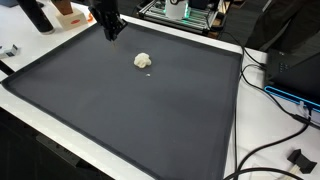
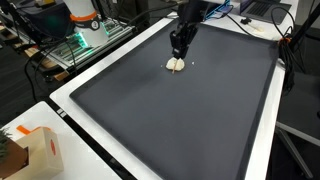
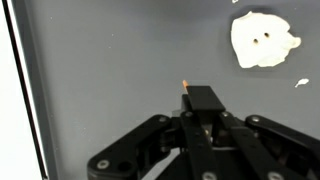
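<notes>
My gripper [image 3: 203, 95] hovers low over a dark grey mat [image 1: 150, 110], its fingers pressed together. A thin orange stick pokes out well past the fingertips; the rest of it is hidden between the fingers. A crumpled white lump [image 3: 262, 40] lies on the mat ahead and to the right in the wrist view, a short way off. A small white crumb [image 3: 302, 83] rests beside it. In both exterior views the gripper [image 1: 113, 30] [image 2: 180, 45] stands near the mat's far edge, close to the lump [image 1: 143, 61] [image 2: 176, 64].
The white table border [image 1: 238, 120] frames the mat. Black cables [image 1: 268, 95] and a dark box [image 1: 300, 70] lie along one side. An electronics rack [image 1: 185, 12] stands behind the mat. An orange and white carton [image 2: 35, 150] sits at a corner.
</notes>
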### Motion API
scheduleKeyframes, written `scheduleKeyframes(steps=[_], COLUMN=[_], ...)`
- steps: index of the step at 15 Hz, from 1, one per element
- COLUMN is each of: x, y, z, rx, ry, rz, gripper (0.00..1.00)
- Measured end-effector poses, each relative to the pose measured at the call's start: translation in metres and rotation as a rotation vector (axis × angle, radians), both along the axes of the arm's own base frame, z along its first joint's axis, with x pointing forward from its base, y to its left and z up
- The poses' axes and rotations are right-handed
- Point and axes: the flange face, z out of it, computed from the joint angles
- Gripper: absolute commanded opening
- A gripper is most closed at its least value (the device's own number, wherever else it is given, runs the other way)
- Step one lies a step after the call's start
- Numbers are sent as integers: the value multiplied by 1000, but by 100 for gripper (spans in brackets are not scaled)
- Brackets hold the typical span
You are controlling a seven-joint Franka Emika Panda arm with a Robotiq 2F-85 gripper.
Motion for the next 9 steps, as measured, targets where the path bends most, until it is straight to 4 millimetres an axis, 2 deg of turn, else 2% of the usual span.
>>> scheduleKeyframes(steps=[9], x=[-13], y=[20], z=[-38], rx=[-209], ry=[-6], rz=[-81], gripper=[3])
